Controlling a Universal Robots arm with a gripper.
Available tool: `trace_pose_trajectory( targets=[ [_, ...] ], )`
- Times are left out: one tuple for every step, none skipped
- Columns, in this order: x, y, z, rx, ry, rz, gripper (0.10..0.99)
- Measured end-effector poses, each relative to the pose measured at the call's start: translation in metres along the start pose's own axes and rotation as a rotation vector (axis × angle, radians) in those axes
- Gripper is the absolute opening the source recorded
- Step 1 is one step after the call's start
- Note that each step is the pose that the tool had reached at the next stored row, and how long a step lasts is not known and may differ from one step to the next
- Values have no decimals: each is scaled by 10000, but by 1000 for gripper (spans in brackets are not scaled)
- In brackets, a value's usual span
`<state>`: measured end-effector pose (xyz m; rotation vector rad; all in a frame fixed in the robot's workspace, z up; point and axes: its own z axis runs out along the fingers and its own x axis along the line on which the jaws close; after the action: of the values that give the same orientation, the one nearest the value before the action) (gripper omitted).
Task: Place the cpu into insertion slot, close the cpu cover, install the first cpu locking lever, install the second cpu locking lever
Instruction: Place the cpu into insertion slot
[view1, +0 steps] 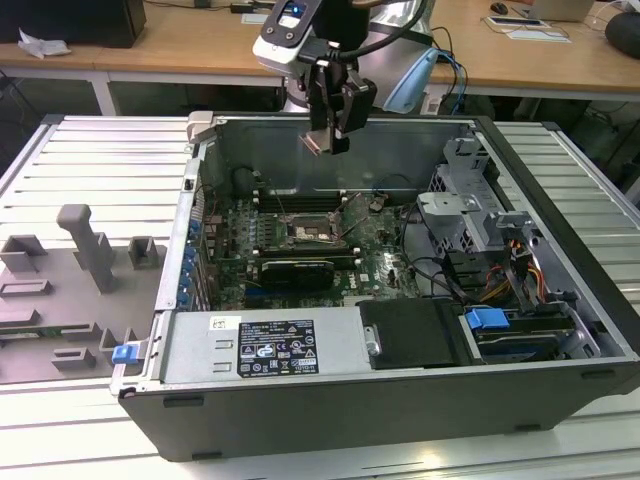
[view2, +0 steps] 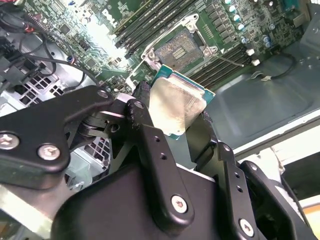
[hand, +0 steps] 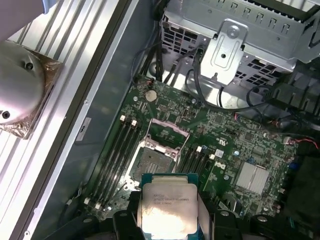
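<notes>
Wooden desks (view1: 190, 50) behind a ribbed metal table (view1: 95, 160)

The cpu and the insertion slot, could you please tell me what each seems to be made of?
The cpu: a pale, dull metal top, brushed-looking with soft glare, on a green board edge. The insertion slot: a shiny silvery metal rim, likely steel, around a dark, matte centre, probably plastic.

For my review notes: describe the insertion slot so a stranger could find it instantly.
Inside the open computer case, on the green motherboard, the insertion slot lies between two banks of memory slots. Those are long and black; it alone is square, dark-centred, silver-rimmed.
</notes>
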<state>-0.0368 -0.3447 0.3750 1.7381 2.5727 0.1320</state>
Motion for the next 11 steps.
trace_pose_trajectory(
  targets=[
    [0, 0, 0, -1, -6, 68, 533],
    [0, 0, 1, -4, -14, 162, 533],
    [0, 0, 1, -5, -22, 250, 533],
    [0, 0, 1, -6, -27, 311, 533],
    [0, 0, 1, -9, -39, 438, 533],
    [0, 0, 2, -10, -44, 499, 533],
    [0, 0, 2, -11, -50, 558, 533],
    [0, 0, 2, -13, -56, 637, 533],
    [0, 0, 3, -14, -62, 694, 533],
    [0, 0, 3, -16, -72, 808, 533],
    [0, 0, 3, -18, -82, 924, 533]
  ],
)
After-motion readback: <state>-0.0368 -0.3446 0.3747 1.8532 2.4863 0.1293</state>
